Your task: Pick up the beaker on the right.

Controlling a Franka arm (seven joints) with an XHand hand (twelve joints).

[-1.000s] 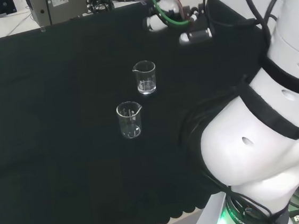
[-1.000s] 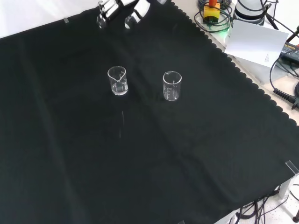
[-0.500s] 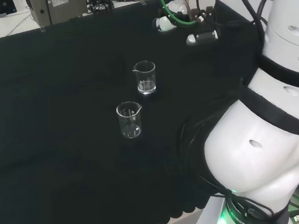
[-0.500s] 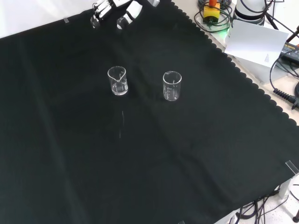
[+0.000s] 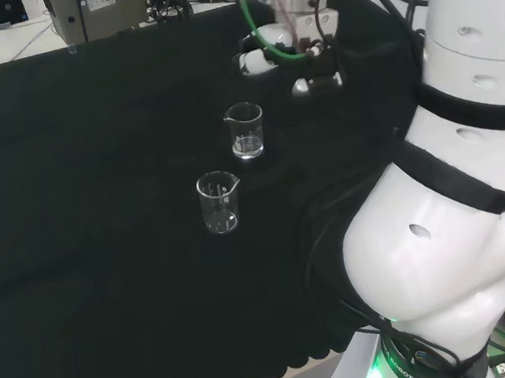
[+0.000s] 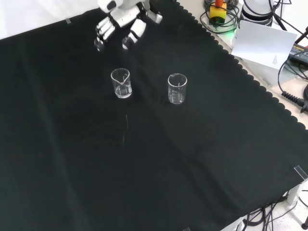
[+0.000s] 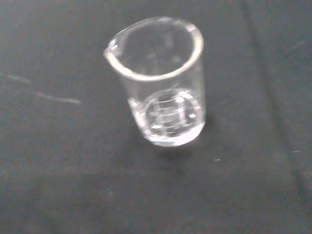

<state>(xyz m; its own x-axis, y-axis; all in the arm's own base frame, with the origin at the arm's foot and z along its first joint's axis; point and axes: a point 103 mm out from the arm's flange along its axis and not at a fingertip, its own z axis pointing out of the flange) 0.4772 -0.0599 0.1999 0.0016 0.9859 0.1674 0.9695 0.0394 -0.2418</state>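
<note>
Hovering above the black cloth (image 6: 159, 159) near its far edge in the front view, the hand (image 6: 121, 25) has relaxed, spread fingers holding nothing, just beyond the left beaker (image 6: 121, 83), with the second beaker (image 6: 177, 88) standing upright beside it, toward the cloth's scalloped right edge.

arm: fat glossy white links, rounded | black bands around the joints | small dark oval holes in the shells | green light ring at the base | green + black cables near the wrist | hand (image 6: 126, 21): white segments, black gaps, pale rounded tips
</note>
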